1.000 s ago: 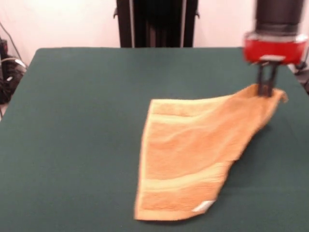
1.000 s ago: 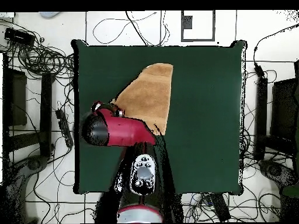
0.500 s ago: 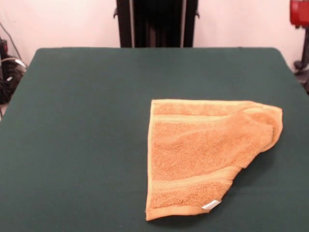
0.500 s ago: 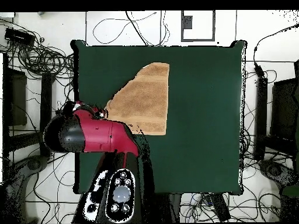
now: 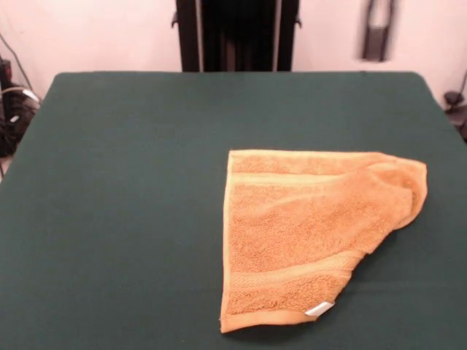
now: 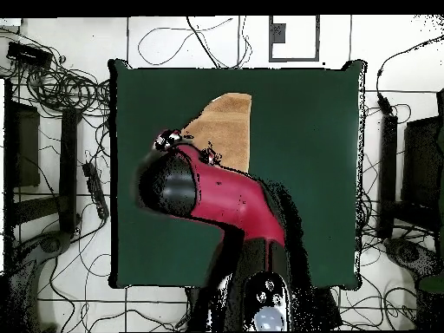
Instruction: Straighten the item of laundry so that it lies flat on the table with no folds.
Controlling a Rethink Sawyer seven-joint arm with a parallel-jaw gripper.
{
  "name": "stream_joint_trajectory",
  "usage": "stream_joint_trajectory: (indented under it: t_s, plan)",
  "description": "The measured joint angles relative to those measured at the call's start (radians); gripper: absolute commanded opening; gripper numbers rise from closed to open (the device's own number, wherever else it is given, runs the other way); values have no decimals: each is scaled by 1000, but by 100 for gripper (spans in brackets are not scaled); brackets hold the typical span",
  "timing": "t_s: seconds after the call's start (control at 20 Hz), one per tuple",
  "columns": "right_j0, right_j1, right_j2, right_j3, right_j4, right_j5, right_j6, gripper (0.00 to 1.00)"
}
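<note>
Lying loose on the table (image 5: 131, 182), the towel (image 5: 306, 233) is only part flat, one corner folded over; the gripper (image 5: 378, 33) above it holds nothing, openness unclear.

Orange-tan towel (image 5: 306, 237), paler bands; dark green table (image 5: 124, 182).

A tiled pale floor (image 6: 61, 312) surrounds the work area in the overhead view, strewn with black cables (image 6: 61, 87) that coil thickest at the upper left; dark stands (image 6: 22, 147) sit along the left side and further dark equipment (image 6: 425, 173) along the right; a dark-framed rectangle (image 6: 293, 36) lies at the top edge. In the front view a pale wall (image 5: 95, 36) fills the background; more cables (image 5: 11, 109) bunch at the left edge.
</note>
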Motion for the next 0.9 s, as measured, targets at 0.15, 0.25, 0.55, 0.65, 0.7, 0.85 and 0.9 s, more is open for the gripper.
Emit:
stream_joint_trajectory:
  t_s: [0.15, 0.25, 0.55, 0.65, 0.7, 0.85, 0.9]
  plan:
    - [-111, 24, 4, -10, -41, -42, 0, 0]
    - [-173, 50, 7, -21, -73, -75, 0, 0]
    - [-292, 138, 7, -59, -183, -163, 0, 100]
    - [-308, 156, 11, -67, -207, -175, 0, 100]
    - [-323, 170, 18, -73, -227, -182, 0, 100]
    - [-353, 207, 37, -85, -275, -184, 0, 100]
    - [-358, 214, 42, -87, -286, -184, 0, 100]
